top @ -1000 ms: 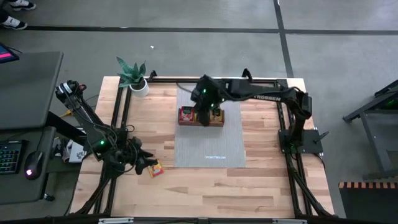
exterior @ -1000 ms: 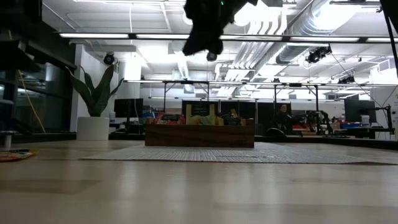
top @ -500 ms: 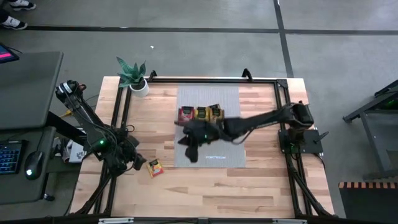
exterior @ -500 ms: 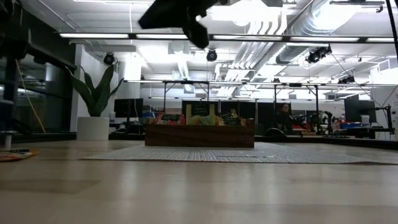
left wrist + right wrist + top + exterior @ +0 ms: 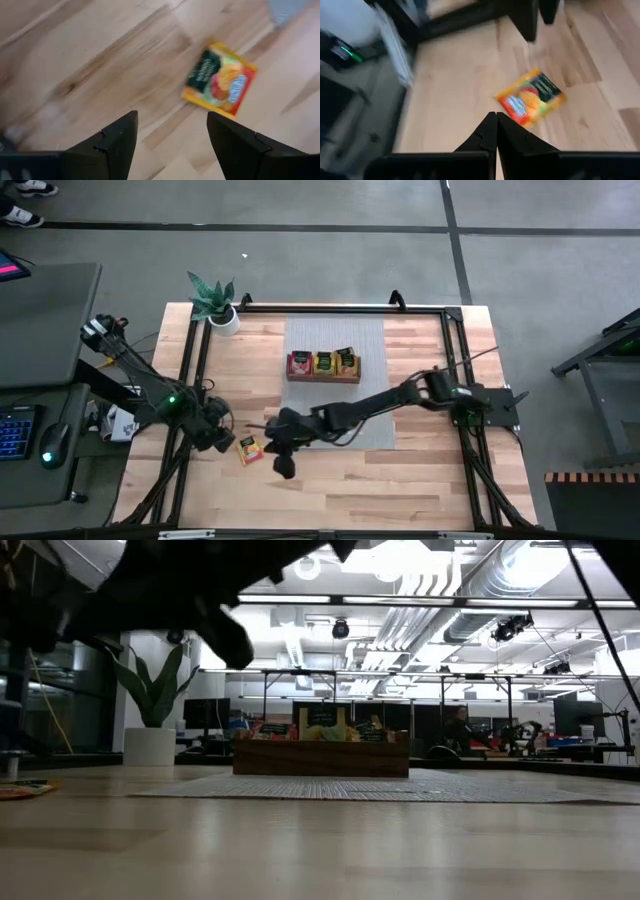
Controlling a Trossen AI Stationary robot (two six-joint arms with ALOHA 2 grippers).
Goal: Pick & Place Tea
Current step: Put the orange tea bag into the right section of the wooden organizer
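The right gripper, its fingers pressed together on nothing, hangs low just beside the one loose tea packet, which lies flat on the bare desk; the left gripper, partly open and empty, sits just on the packet's other side. With both so near the same packet, I judge they could knock together or nudge it away, and closed fingers cannot pinch so thin a thing. Farther off a wooden tray with more tea stands on a grey mat, a potted plant at the desk's corner, an office beyond.
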